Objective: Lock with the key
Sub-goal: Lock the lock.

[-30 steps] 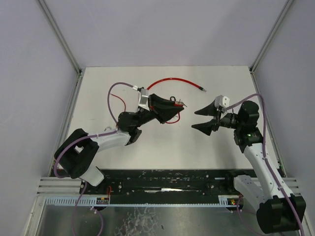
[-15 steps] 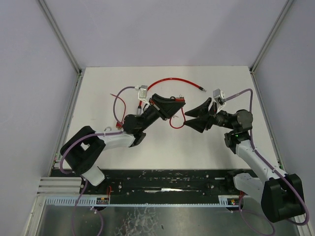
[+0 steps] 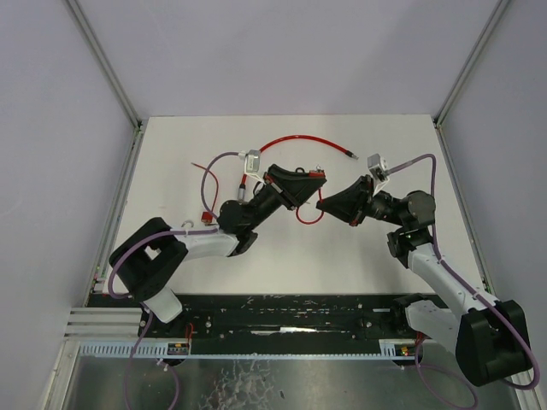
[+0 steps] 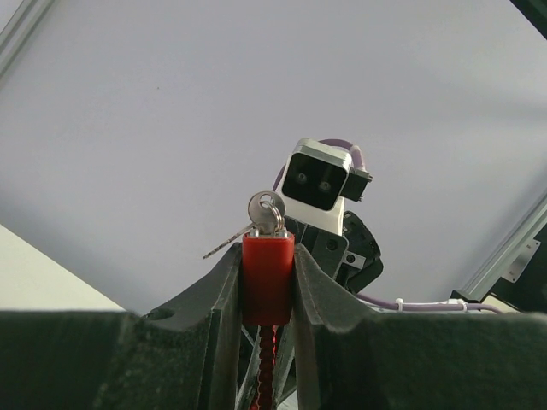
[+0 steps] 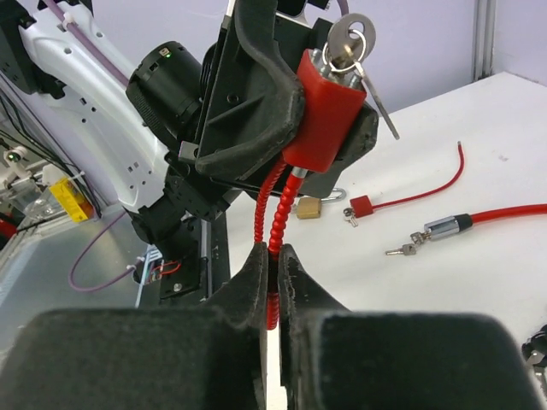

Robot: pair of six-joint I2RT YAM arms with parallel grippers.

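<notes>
Right tool (image 5: 272, 260) has swung in and pinched closed onto red cable (image 5: 275, 201) under lock body (image 5: 329, 107), which left tool (image 4: 267, 256) clamps above desk (image 3: 282, 256). Key (image 4: 267, 213) seated; turning apparently remains.

Robot lab cell: white table (image 3: 402, 145), grey panel walls (image 3: 282, 60).

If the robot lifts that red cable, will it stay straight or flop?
Probably flops: the red cable hangs in a loose curve above the table. Below the red lock it bends, so it likely dangles. Its glossy coating may slip.
</notes>
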